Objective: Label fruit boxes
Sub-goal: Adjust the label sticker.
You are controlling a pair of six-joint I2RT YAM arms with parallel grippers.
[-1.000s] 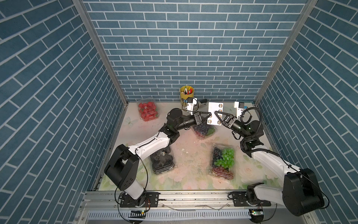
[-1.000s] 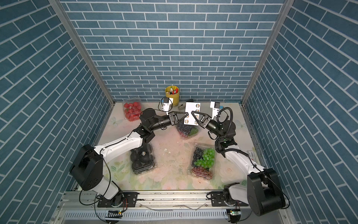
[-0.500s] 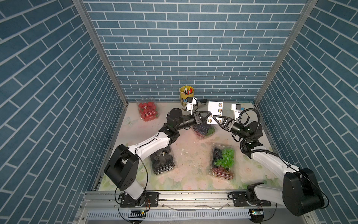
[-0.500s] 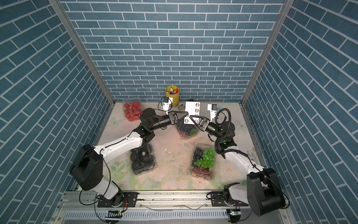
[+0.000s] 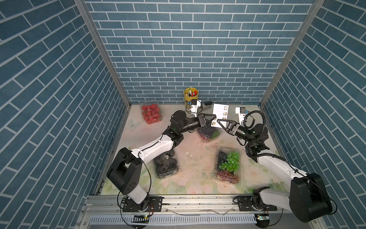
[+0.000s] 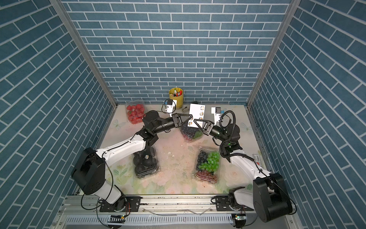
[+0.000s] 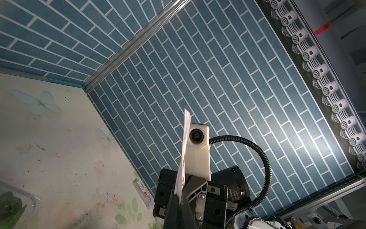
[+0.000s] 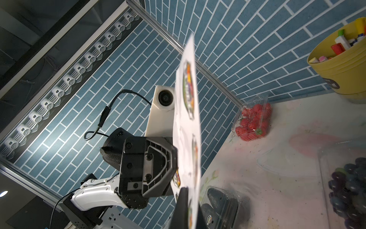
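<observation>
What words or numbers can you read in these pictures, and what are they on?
No text reads clearly.
Sheet: round colourful stickers, print too blurred.
Cup: black mark, cut off, unreadable.
Tag: tiny print, too small.
Box of black fruit: round sticker, too small.
Right arm's motor: white lettering, too small.

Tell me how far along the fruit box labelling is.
One done: the black fruit box carries a round sticker. In hand: the left pincer holds the sticker sheet up and the right pincer is shut on its edge, likely to peel one. Left: the strawberry box, purple grape box and mixed grape box show no label.
</observation>
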